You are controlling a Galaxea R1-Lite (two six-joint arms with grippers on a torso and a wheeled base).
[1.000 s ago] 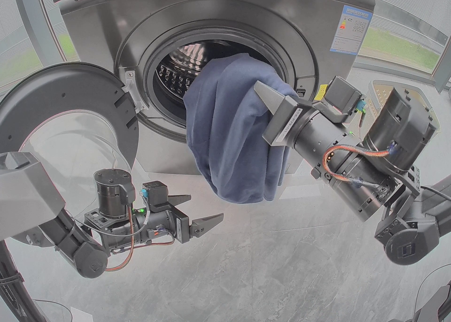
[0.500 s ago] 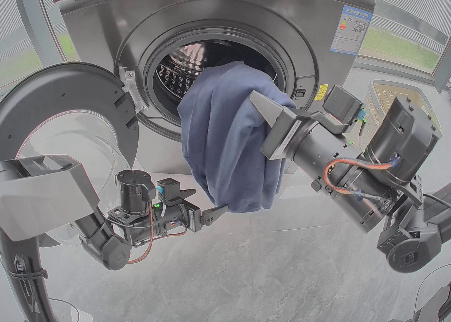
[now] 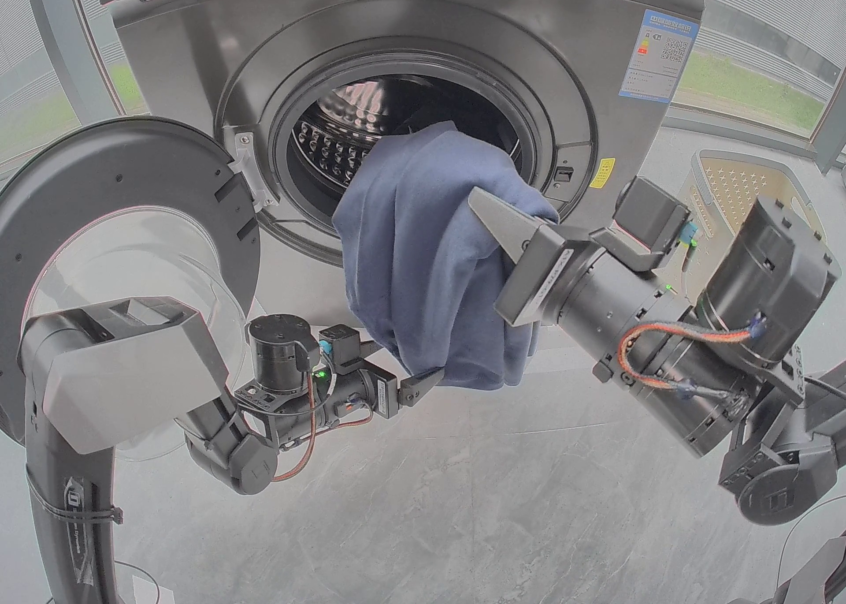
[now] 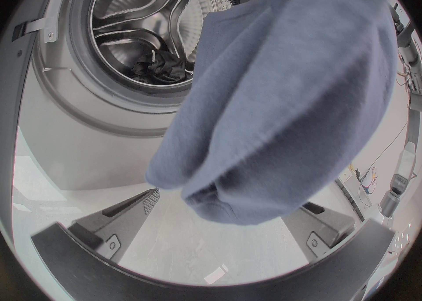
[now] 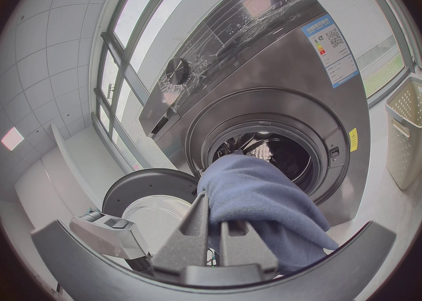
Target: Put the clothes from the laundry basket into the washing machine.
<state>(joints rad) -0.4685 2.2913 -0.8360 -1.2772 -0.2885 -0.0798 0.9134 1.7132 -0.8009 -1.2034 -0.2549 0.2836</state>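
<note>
Grey left gripper at 7 o'clock, jaws released, hem of the blue garment between them. Right gripper at 3 o'clock, jaws clenched on it, before the washing machine mouth at 12. Laundry basket at 2.

surface: pale grey stone-look floor is carrying everything | on it: washing machine is standing at the far side, its door hanging open toward the robot's left | laundry basket is sitting near the machine's right side
</note>
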